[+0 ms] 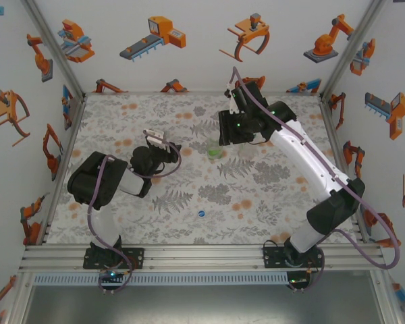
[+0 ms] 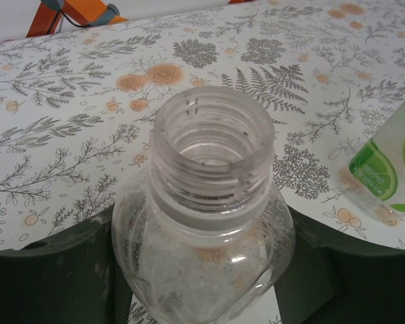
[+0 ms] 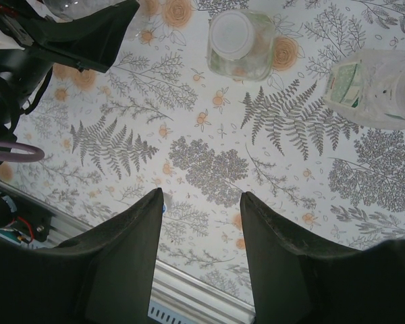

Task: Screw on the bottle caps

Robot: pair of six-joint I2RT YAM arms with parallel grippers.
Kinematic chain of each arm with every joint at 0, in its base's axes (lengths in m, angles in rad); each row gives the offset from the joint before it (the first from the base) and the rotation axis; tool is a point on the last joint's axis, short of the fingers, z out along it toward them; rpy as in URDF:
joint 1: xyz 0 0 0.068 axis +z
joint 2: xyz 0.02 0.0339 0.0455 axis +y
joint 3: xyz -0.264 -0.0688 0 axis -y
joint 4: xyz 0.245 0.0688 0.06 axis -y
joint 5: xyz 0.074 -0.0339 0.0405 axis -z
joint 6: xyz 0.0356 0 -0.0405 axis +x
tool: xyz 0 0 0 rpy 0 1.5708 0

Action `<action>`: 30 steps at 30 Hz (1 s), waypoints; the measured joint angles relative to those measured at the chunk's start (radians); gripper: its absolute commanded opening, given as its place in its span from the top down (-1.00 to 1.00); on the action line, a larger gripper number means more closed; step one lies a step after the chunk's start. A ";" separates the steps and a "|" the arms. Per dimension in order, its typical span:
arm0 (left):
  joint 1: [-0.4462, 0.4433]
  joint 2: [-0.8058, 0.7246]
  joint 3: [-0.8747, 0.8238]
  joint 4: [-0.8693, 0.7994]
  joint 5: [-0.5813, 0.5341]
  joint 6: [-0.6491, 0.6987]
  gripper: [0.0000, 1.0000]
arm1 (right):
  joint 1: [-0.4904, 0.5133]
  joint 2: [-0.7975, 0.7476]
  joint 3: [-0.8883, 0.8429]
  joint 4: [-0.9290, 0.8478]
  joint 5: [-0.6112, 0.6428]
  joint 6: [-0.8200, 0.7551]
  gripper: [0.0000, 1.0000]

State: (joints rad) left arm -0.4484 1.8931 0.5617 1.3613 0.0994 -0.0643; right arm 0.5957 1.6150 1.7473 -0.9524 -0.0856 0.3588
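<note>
Your uncapped clear bottle (image 2: 209, 155) stands mouth up, long axis near vertical, clamped between the left gripper's (image 2: 204, 236) fingers at 10 o'clock of the table (image 1: 155, 223) centre, while your right gripper (image 3: 201, 216) hovers at 1 o'clock, jaws parted and empty.

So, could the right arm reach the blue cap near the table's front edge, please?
Probably yes: the blue cap lies alone on the open table, and the right tool is open and empty.
</note>
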 measured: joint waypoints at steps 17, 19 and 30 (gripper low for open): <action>0.032 -0.298 -0.019 -0.278 0.207 -0.011 0.13 | 0.000 -0.099 -0.066 0.013 0.000 -0.014 0.03; 0.031 -0.382 0.012 -0.407 0.274 0.003 0.14 | 0.000 -0.127 -0.094 0.035 -0.005 -0.024 0.02; 0.031 -0.712 0.278 -0.991 0.634 0.039 0.16 | 0.000 -0.410 -0.488 0.446 -0.278 -0.122 -0.19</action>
State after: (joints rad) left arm -0.4175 1.1809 0.8402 0.3698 0.7338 -0.0254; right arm 0.5953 1.2045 1.2594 -0.5068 -0.3634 0.2367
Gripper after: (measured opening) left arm 0.599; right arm 0.543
